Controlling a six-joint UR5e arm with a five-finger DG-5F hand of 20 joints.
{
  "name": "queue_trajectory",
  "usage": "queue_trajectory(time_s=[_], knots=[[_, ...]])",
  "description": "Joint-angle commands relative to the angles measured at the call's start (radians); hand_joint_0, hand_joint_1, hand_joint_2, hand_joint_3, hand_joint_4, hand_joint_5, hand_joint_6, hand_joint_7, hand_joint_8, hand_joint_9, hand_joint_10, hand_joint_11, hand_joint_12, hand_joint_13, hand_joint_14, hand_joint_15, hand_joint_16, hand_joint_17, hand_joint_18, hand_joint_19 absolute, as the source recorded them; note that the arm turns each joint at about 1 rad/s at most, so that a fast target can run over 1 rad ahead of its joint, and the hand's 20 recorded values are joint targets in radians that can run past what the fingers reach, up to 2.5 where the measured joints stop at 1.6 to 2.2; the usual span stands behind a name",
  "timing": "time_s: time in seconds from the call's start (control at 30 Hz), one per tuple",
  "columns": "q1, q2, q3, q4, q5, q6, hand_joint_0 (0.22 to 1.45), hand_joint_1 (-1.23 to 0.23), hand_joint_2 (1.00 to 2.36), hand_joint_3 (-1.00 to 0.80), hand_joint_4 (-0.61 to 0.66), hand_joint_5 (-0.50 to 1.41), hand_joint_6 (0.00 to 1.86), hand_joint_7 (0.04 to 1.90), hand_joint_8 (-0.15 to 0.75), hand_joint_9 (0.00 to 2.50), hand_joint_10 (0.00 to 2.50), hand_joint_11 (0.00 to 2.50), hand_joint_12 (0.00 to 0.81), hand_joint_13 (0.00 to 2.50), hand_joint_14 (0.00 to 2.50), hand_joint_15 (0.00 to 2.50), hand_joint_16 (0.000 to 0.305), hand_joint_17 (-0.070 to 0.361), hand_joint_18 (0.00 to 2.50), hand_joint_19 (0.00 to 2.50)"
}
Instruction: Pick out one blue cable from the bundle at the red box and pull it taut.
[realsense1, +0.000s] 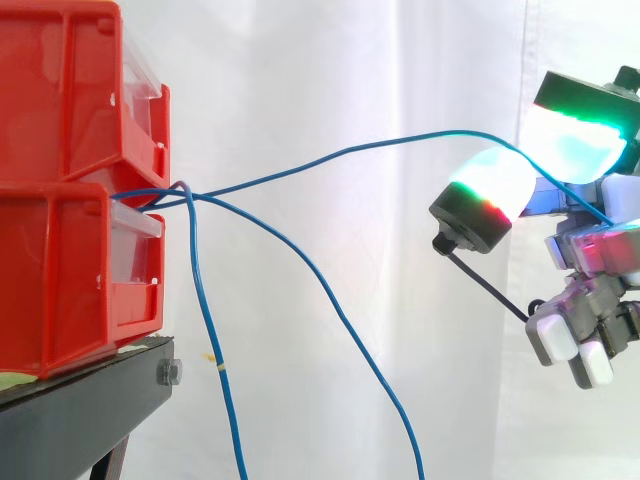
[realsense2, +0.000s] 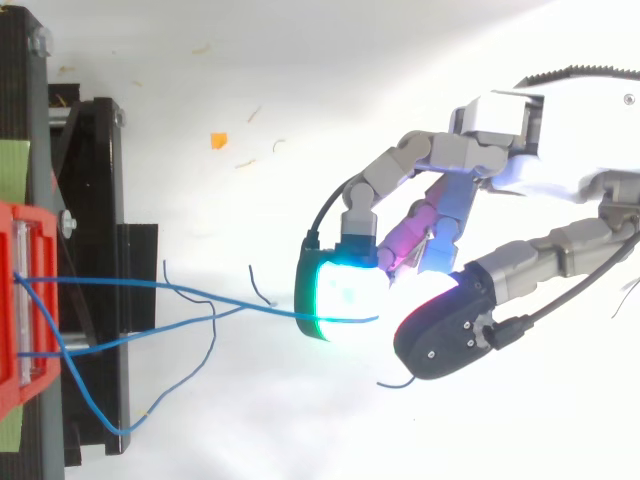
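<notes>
The hand (realsense2: 497, 118) is built of silver-grey metal segments joined to pale, boxy housings at the palm. Its fingertips (realsense2: 345, 297) are thick rounded pads, each seated in a black shell (realsense2: 445, 335). One pad glows white to cyan with a green rim. Another, in the side view, glows white with a thin green and red band along its dark base. The flat side of the black shell carries small round marks, probably screw heads. The inner fingers (realsense2: 412, 232) look tinted magenta and blue. In the side view the lower segments end in white rounded caps.
</notes>
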Motion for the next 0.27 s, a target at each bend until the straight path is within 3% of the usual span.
queue_trajectory(time_s=[0.0, 0.23], knots=[[0.0, 0.0, 0.0, 0.0, 0.0, 0.0, 0.6, -0.77, 1.02, -0.2, -0.14, 0.0, 0.85, 0.86, 0.213, 1.4, 0.02, 0.48, 0.342, 0.9, 0.01, 0.31, 0.044, 0.1, 0.85, 0.47], [0.0, 0.001, 0.0, 0.001, 0.0, 0.0, 0.6, -0.78, 1.02, -0.2, -0.14, 0.0, 0.85, 0.86, 0.212, 1.4, 0.02, 0.47, 0.343, 0.9, 0.01, 0.31, 0.044, 0.1, 0.85, 0.48]])
